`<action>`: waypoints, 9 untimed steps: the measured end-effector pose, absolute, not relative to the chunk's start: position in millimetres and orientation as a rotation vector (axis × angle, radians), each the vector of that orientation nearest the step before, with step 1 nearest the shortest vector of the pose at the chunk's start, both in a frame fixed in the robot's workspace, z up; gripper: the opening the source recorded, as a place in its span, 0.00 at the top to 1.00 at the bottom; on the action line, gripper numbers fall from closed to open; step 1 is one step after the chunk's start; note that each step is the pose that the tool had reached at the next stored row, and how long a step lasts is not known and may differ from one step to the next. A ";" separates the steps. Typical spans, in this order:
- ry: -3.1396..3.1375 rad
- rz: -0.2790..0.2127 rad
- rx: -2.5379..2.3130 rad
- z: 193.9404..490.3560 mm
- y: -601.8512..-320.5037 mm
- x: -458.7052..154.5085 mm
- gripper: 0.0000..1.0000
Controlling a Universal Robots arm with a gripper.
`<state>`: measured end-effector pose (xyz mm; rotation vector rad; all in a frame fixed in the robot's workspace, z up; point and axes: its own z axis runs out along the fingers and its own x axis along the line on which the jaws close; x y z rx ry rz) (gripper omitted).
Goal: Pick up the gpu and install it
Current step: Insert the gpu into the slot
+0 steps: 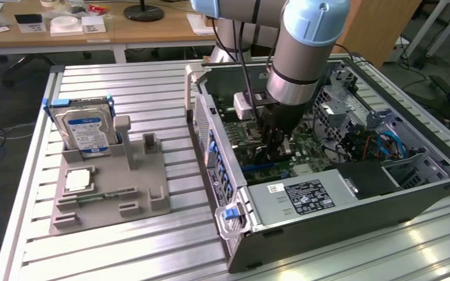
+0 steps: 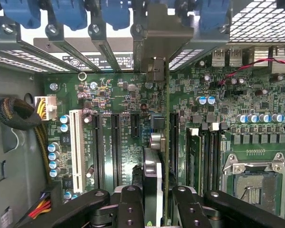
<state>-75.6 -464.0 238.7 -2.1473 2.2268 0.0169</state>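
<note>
The gripper is hanging down inside the open computer case, and its fingers are pinching the gpu from both sides. The card is standing on edge inside the case, right over the motherboard, with its metal bracket up at the case's rear slot wall. Outside the case, the hard drive is sitting upright in its grey holder.
</note>
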 end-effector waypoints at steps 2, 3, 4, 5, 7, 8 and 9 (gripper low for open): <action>2.226 0.017 -2.147 238.2 -463.9 -75.7 0.72; 2.226 0.017 -2.147 238.2 -463.9 -75.8 0.72; 2.226 0.018 -2.147 238.1 -463.9 -75.9 0.72; 2.226 0.017 -2.147 238.0 -463.9 -76.2 0.72; 2.226 0.018 -2.147 237.7 -463.9 -76.9 0.72; 2.226 0.018 -2.147 237.5 -463.9 -77.1 0.72; 2.226 0.018 -2.147 237.0 -463.9 -77.1 0.72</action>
